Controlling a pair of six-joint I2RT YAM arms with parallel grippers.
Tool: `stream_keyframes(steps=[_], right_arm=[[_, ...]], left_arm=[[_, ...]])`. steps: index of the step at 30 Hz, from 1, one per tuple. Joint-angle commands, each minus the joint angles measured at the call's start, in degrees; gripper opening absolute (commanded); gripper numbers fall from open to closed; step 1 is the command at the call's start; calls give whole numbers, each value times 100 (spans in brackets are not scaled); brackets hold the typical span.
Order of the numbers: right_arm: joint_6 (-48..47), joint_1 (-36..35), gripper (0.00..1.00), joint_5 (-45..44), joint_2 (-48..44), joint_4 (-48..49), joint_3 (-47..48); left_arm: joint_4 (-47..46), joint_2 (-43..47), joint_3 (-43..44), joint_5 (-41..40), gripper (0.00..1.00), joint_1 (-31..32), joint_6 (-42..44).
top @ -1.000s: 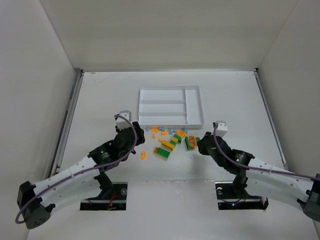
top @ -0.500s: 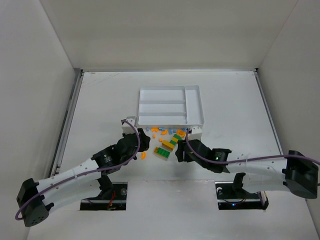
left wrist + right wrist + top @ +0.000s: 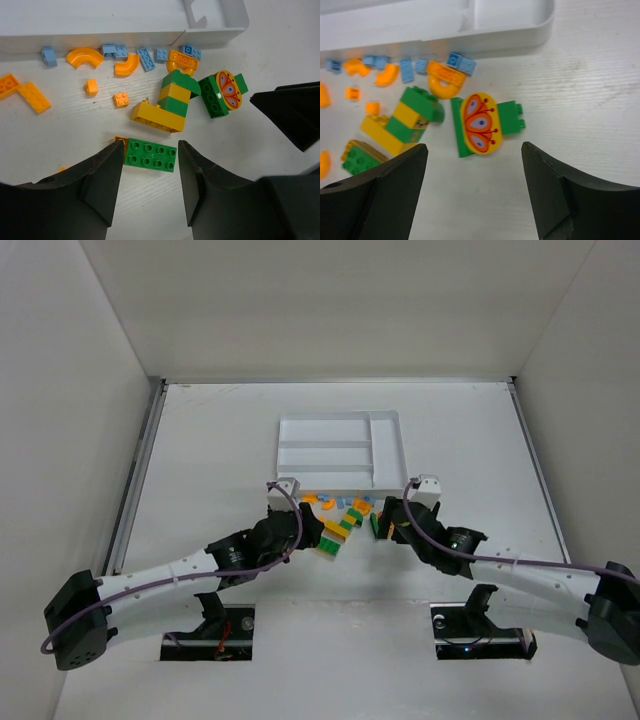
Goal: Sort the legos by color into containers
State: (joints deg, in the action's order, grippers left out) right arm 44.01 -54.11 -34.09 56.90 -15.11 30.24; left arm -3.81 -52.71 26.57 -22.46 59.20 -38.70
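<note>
Between white walls (image 3: 60,390), legos (image 3: 336,527) litter the pale tabletop (image 3: 210,440).

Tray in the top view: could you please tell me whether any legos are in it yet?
No, the tray's slots all show bare white, and the legos lie outside along its near wall.

The left gripper (image 3: 312,531) advances toward 3 o'clock in both intervals. It travels from beside the near-left corner of the tray (image 3: 279,455) into the lego pile (image 3: 345,518). Its spread fingers now flank the flat green brick (image 3: 150,155). The right gripper (image 3: 389,519) first swings toward 9 o'clock into the pile, then retracts toward 2 o'clock. It now hangs, fingers wide apart, over the butterfly piece (image 3: 481,123).
</note>
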Motion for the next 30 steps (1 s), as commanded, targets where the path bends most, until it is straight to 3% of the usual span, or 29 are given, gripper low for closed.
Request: stream_keyframes(steps=[1, 16, 30], right_arm=[[29, 282, 82, -90, 338, -167, 34], [-376, 485, 90, 877, 1199, 835, 61], [-454, 581, 89, 763, 1824, 984, 193]], left_arm=[[-576, -116, 50, 40, 45, 131, -59], [-673, -205, 41, 180, 49, 87, -59], [-858, -108, 24, 592, 61, -53, -498]])
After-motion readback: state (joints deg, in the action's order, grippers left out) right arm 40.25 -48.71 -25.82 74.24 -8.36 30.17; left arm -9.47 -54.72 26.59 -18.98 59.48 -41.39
